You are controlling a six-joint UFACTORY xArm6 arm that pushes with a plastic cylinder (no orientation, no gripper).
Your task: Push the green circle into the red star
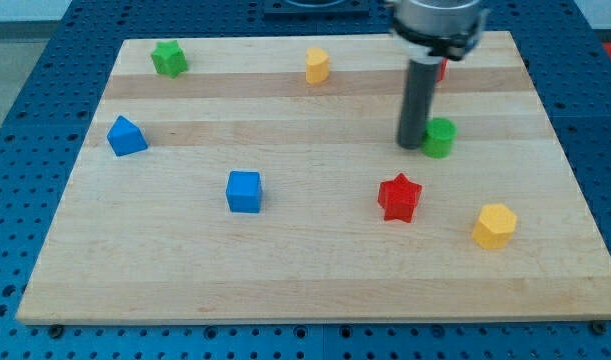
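On the wooden board [285, 240], right half: green circle [440, 137], upright, above and slightly right of the red star [399, 197], near but apart. My tip [413, 146], a bare rod with no jaws to open or close, stands against the circle's left side. Step in hand, by judgement: lining up the push. Next move calls for shifting to the circle's upper right, then driving it down-left. Writing: none legible.

Wooden board [315, 280] with green circle [440, 137], red star [399, 197], other blocks.
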